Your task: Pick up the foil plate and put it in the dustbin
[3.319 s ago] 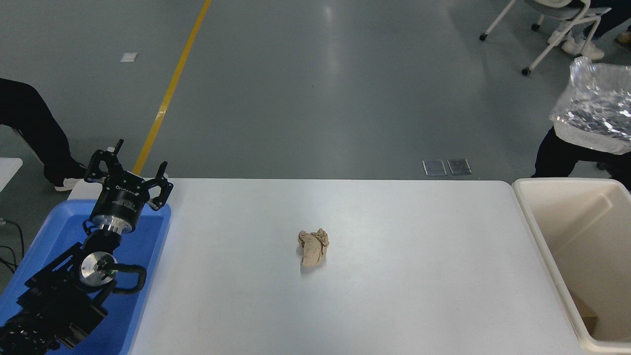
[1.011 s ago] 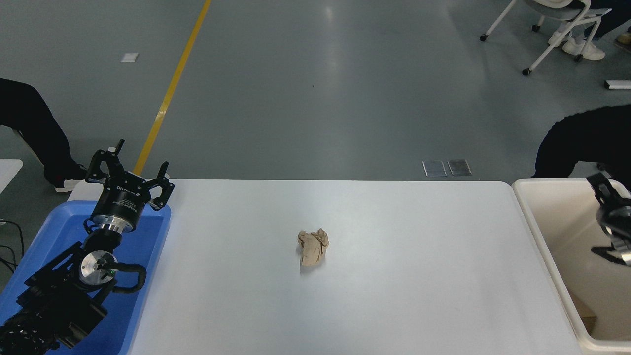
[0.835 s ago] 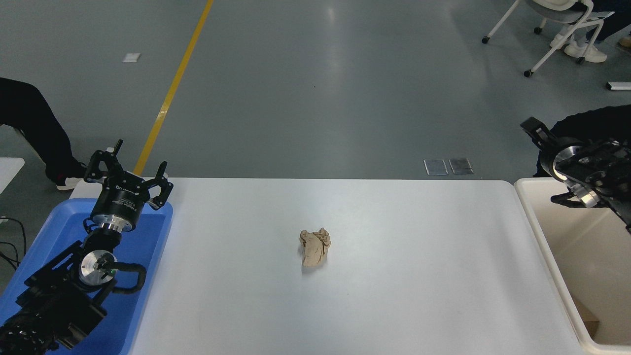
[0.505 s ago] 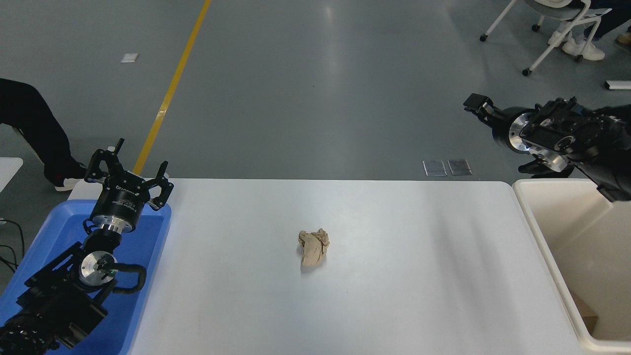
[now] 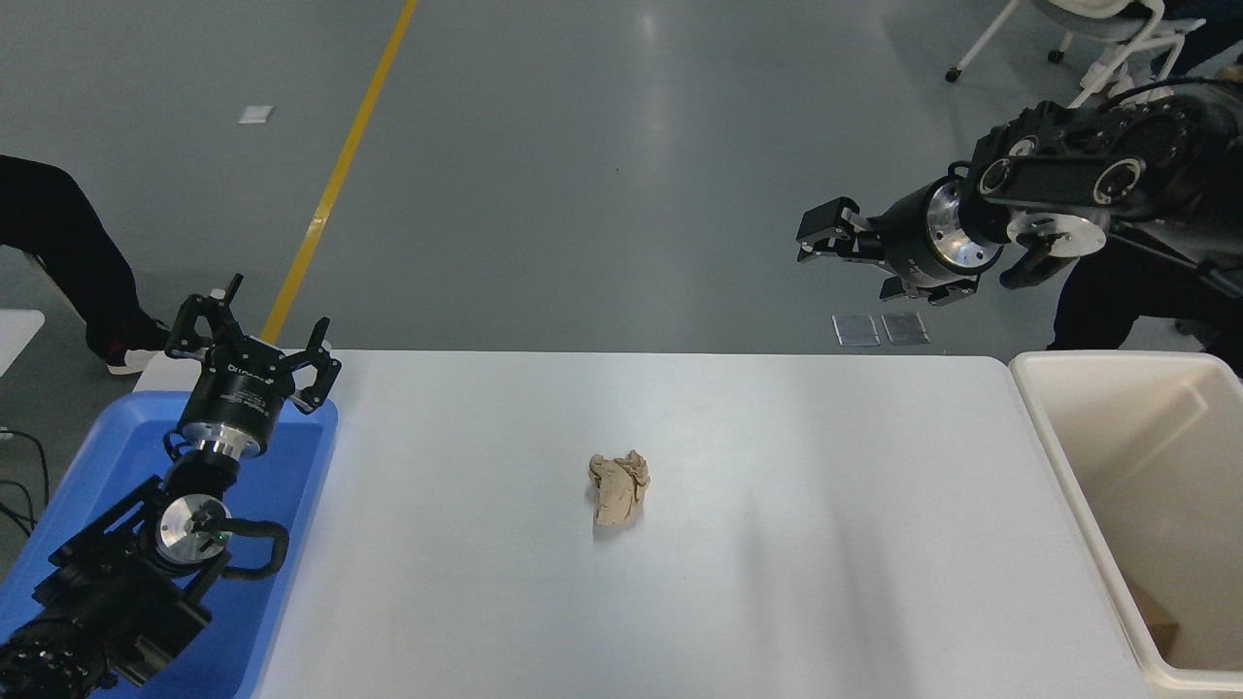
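Note:
The foil plate is not in view. The cream-white dustbin (image 5: 1061, 466) stands at the table's right end; only its inner walls and a brown scrap at the bottom show. My right gripper (image 5: 819, 236) is open and empty. It hangs high in the air, pointing left, beyond the table's far edge and up-left of the dustbin. My left gripper (image 5: 254, 337) is open and parked over the blue tray (image 5: 286, 485) at the lower left.
A crumpled tan-brown paper wad (image 5: 619, 488) lies at the middle of the white table (image 5: 825, 544). A person's dark leg (image 5: 58, 252) is at the far left, a dark-clothed person (image 5: 1117, 291) behind the dustbin, and a wheeled chair (image 5: 1088, 39) at the top right.
The foil plate, seen above the dustbin 3.3 s ago, has gone from view. My right gripper has moved from over the dustbin and swung left. The left arm has not moved.

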